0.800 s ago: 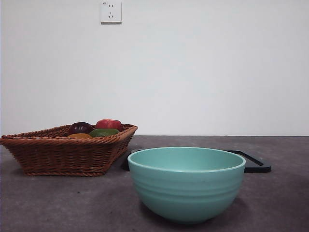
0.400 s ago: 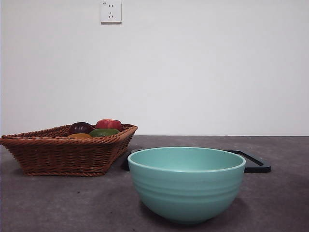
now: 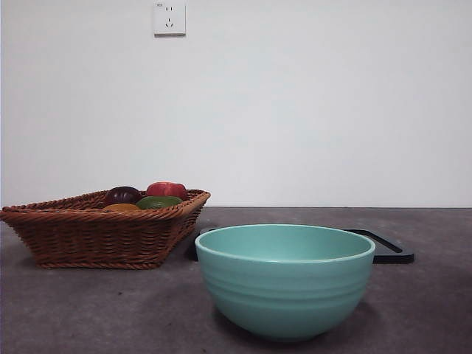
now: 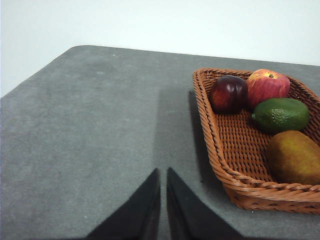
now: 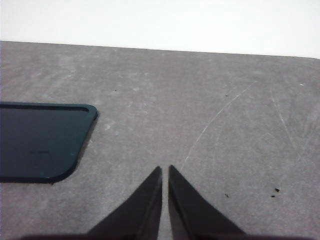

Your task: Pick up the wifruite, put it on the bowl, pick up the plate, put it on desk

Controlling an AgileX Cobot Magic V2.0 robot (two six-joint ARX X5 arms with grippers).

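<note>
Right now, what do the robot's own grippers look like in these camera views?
Only the jaws show. The left gripper has two plain matte black jaws, wedge-shaped, broad at the base and tapering to narrow points. The right gripper looks the same: two smooth black tapering wedges. No cables, markings or labels are visible on either, and the arms themselves are out of view, including in the front view.

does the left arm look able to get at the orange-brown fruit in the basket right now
Probably yes. The wifruite lies uncovered in the wicker basket, at the end nearest the left gripper, beside the green fruit. Only the low basket rim stands between them. The jaws are shut, so they would need to open first.
</note>
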